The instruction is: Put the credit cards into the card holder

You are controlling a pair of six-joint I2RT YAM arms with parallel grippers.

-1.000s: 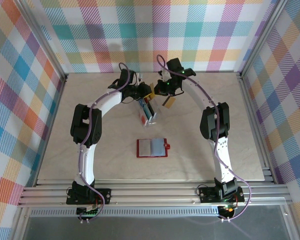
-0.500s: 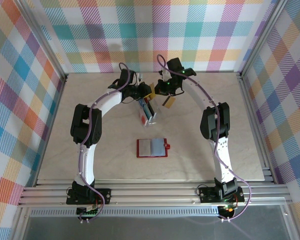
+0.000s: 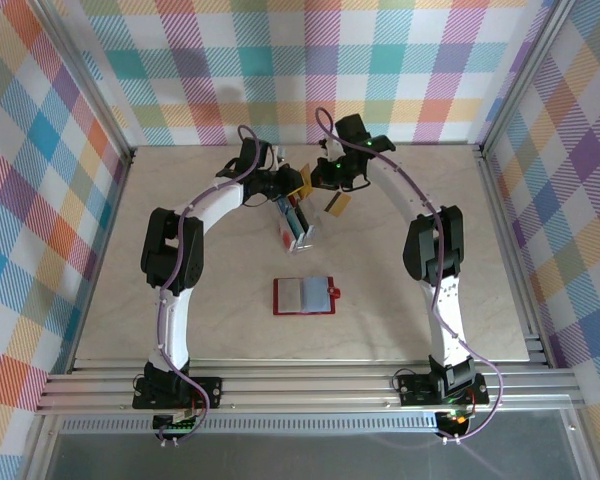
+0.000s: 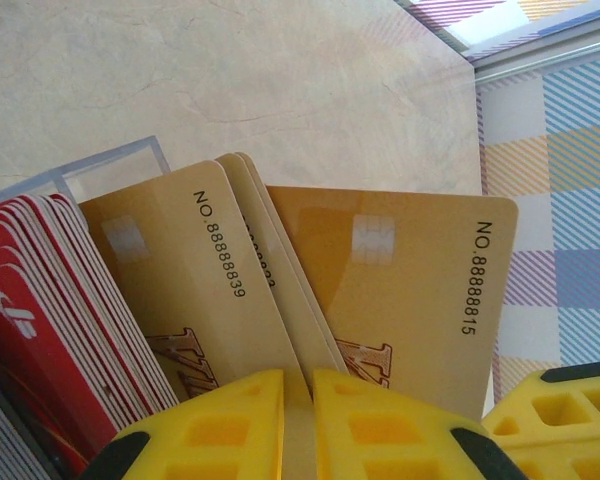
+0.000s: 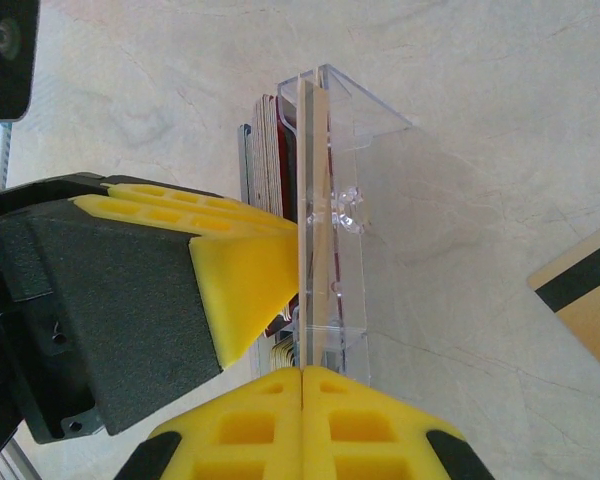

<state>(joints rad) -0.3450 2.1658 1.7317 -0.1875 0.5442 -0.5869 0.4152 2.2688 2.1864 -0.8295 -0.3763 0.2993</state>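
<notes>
I see the left gripper (image 4: pixel 298 425) pinched narrow on the gold cards (image 4: pixel 400 290) over the clear rack (image 5: pixel 355 200), near the far edge of the table (image 3: pixel 180 300). The right gripper (image 5: pixel 302 420) is clamped tight on one card's edge. The red card holder (image 3: pixel 305 296) lies open mid-table, and a striped card (image 5: pixel 585 300) lies beside the rack.

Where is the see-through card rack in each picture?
Top: the rack stands mid-table between the arms, beyond the red holder.
Left wrist: the rack shows as a clear corner at upper left, past the gold cards.
Right wrist: the rack is in the centre, above the right fingers.
Shared landmark: the beige table.
</notes>
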